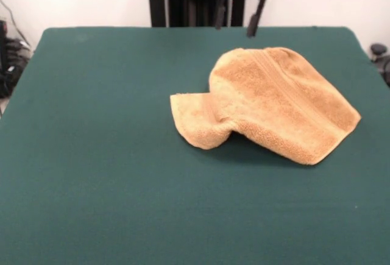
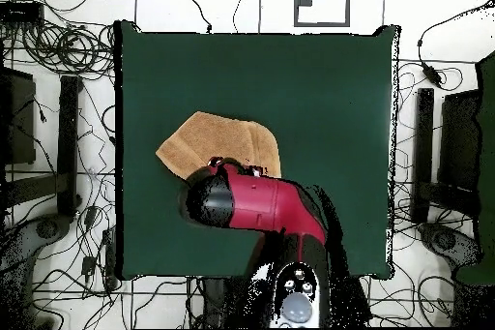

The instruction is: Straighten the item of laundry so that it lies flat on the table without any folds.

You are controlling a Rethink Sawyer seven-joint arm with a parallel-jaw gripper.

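The orange-tan towel [image 1: 274, 100] lies rumpled on the dark green table [image 1: 91, 155], right of centre and toward the far side. Its left corner [image 1: 198, 122] is folded over and bulges up, and a woven band runs diagonally across the top layer. My gripper [image 1: 237, 21] hangs above the towel, with both fingers apart and nothing between them. In the overhead view the red arm head [image 2: 242, 200] covers the gripper and the near part of the towel [image 2: 208, 142], which sits on the left half of the table [image 2: 319, 104].
The black pedestal [image 1: 183, 0] stands behind the table's far edge. Cables and dark equipment [image 2: 58, 55] lie on the floor around the table, with stands on both sides [image 2: 425, 152].
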